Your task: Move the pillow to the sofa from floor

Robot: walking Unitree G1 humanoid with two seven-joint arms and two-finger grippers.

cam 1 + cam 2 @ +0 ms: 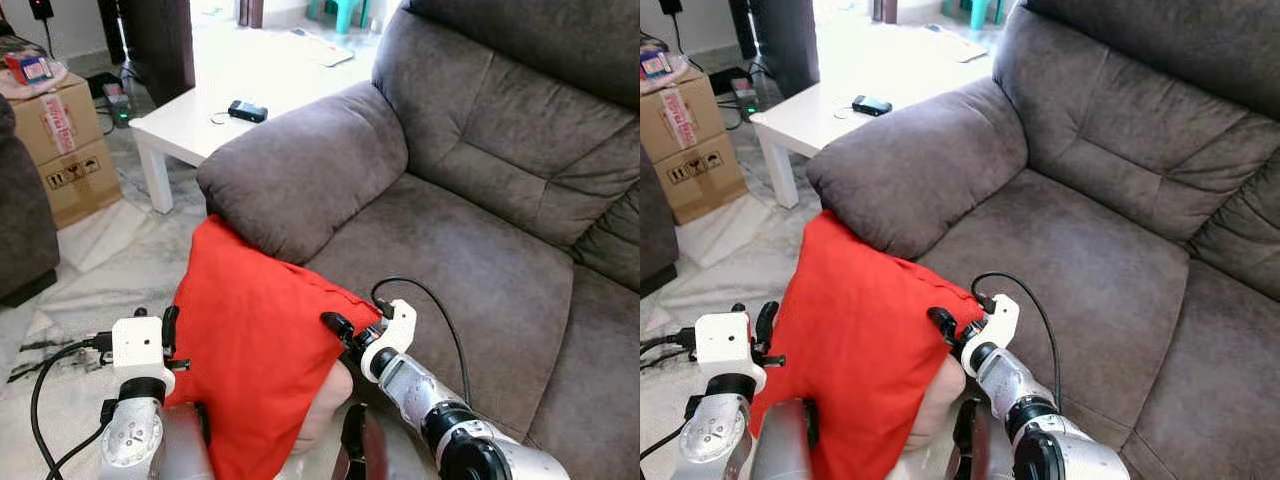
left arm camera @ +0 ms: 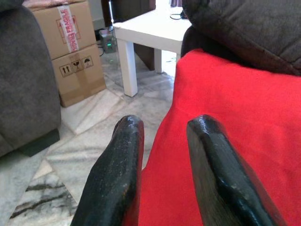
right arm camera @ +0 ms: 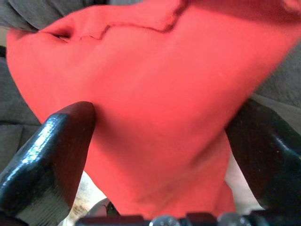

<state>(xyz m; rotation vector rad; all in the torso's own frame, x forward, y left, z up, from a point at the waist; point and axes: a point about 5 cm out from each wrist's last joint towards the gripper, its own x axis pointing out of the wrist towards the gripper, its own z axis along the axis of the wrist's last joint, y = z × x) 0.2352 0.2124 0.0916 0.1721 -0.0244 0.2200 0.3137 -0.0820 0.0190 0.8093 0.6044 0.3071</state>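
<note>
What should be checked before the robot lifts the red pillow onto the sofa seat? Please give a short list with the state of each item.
1. Right hand on the red pillow: ok, its fingers straddle the cloth in the right wrist view.
2. Left hand on the pillow: not ok, it sits beside the edge, fingers open.
3. Sofa seat free: ok.
4. Armrest in the path: not ok, the pillow's top leans against it.
5. Grip firmness: cannot tell.

Two silver robot arms reach forward and slightly inward. The left gripper [image 1: 172,330] points ahead, its two black fingers [image 2: 115,174] parted with a narrow gap. The right gripper [image 1: 345,335] angles toward the left, its black fingers [image 3: 51,146] spread wide apart.
</note>
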